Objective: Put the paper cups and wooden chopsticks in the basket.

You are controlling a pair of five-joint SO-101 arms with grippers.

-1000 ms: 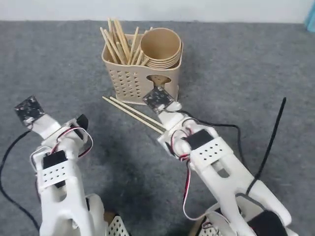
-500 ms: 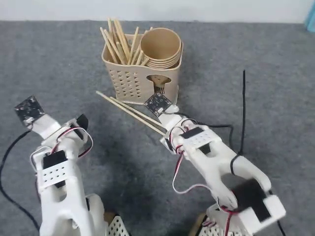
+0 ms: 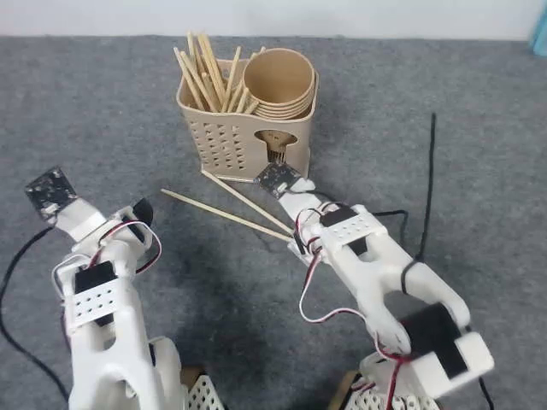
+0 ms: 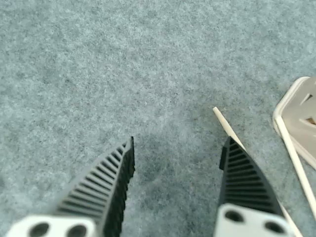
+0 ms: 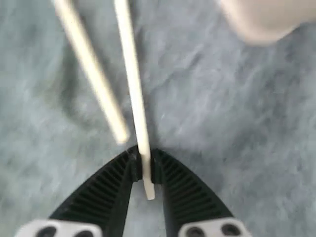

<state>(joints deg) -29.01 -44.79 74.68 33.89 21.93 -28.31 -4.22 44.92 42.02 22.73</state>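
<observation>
Swinging round over the last second, the right arm has dragged the two loose sticks out of their neat parallel lie in front of the basket [image 3: 224,141], and they now splay apart across the lower middle of the high view, their far tips well separated on the grey counter [image 3: 85,111]. The right end effector [image 5: 143,165] is clenched on one wooden chopstick [image 5: 130,74] very near its end, a short stub poking out behind the jaws. The second chopstick [image 5: 91,74] lies just beside it on the counter, ungripped, its near end stopping short of the jaws. From the high view it is hard to tell which of the two splayed sticks is the held one. The left end effector [image 4: 180,148] hangs released above bare counter at the lower left of the high view, holding nothing. The basket stands at upper centre, already carrying a bundle of chopsticks [image 3: 205,73] on its left side and the stacked paper cups [image 3: 279,77] on its right. The shift suggests that the grasp has taken and a lift toward the basket can follow. With the hold so close to the tip, the stick may well pivot or slip as it rises, and the second stick would need its own pick.
</observation>
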